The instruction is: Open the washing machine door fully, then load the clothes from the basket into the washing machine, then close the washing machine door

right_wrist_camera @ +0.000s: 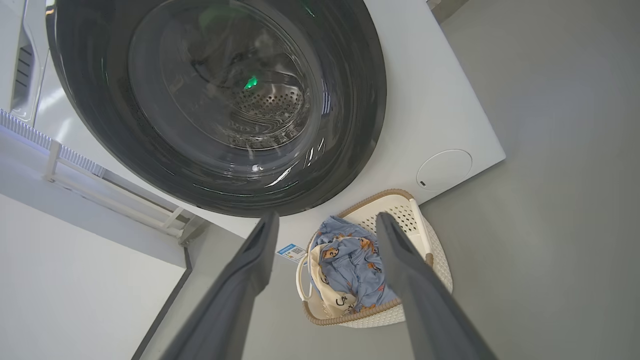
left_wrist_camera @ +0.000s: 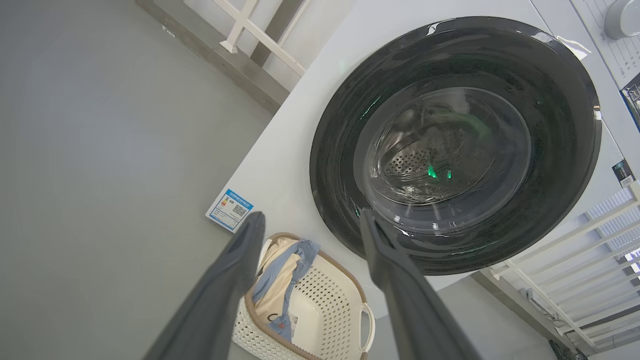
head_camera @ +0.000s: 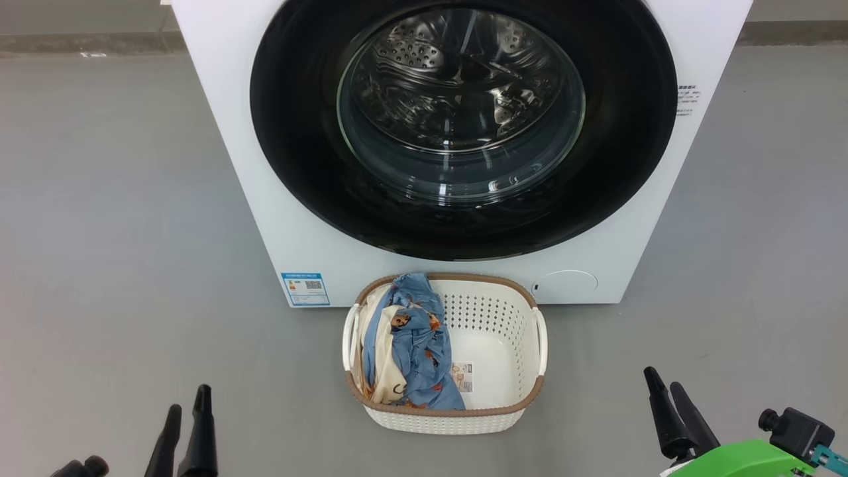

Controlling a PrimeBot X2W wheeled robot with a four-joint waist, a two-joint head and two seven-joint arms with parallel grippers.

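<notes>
- Door (head_camera: 298,132) shut, on washer (head_camera: 218,132) at far centre.
- Basket (head_camera: 533,391) just in front of washer; clothes (head_camera: 417,351) in its left half.
- L gripper (head_camera: 189,397) near left, R gripper (head_camera: 662,377) near right: both spread wide, empty.

Bright, even light casts faint shadows, glints streak the washing machine door (head_camera: 464,119), and wrist views warp at edges.
</notes>
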